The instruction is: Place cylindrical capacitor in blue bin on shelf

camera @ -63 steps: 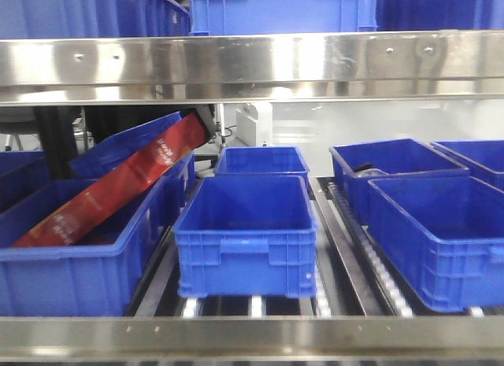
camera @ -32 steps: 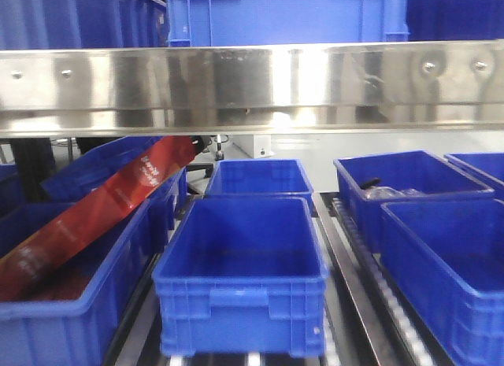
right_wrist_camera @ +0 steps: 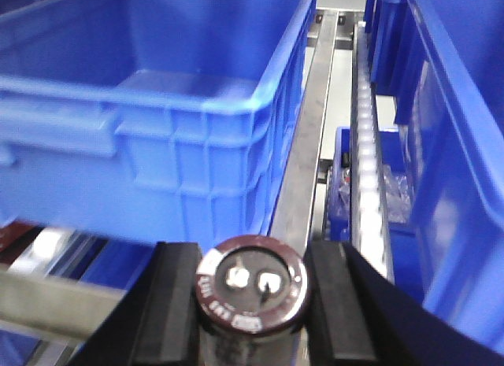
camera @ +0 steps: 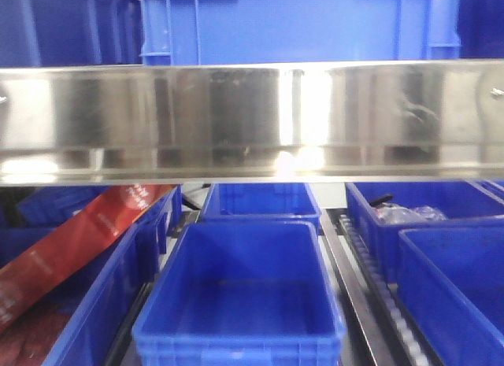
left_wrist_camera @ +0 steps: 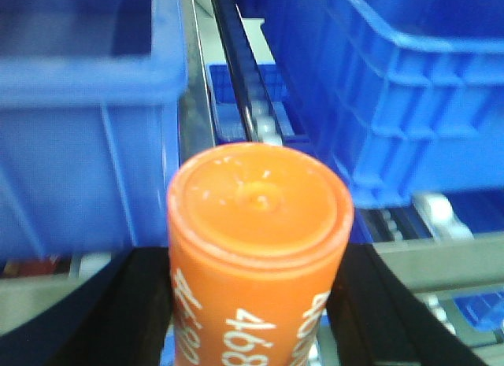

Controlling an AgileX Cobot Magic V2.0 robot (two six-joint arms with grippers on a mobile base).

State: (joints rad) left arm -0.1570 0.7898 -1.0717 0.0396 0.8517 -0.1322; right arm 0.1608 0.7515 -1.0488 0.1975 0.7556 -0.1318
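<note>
In the right wrist view my right gripper (right_wrist_camera: 250, 299) is shut on the cylindrical capacitor (right_wrist_camera: 250, 286), a dark cylinder whose end shows white print and two silvery terminals. It is held low in front of a blue bin (right_wrist_camera: 157, 138), beside a steel roller track (right_wrist_camera: 364, 169). In the left wrist view my left gripper (left_wrist_camera: 258, 303) is shut on an orange cylinder marked "4680" (left_wrist_camera: 258, 224), between two blue bins. The front view shows the shelf's shiny steel rail (camera: 252, 118) with an empty blue bin (camera: 240, 291) below. Neither gripper shows in the front view.
A red box (camera: 79, 240) leans in the left bin. Another blue bin (camera: 260, 201) stands behind the middle one. Bins at the right (camera: 441, 248) hold a black item and clear plastic bags. More blue bins (camera: 291, 24) stand on the tier above.
The front view has moved closer to the shelf and risen. The steel rail now fills the middle of the frame, and the middle bin looks larger and lower.
</note>
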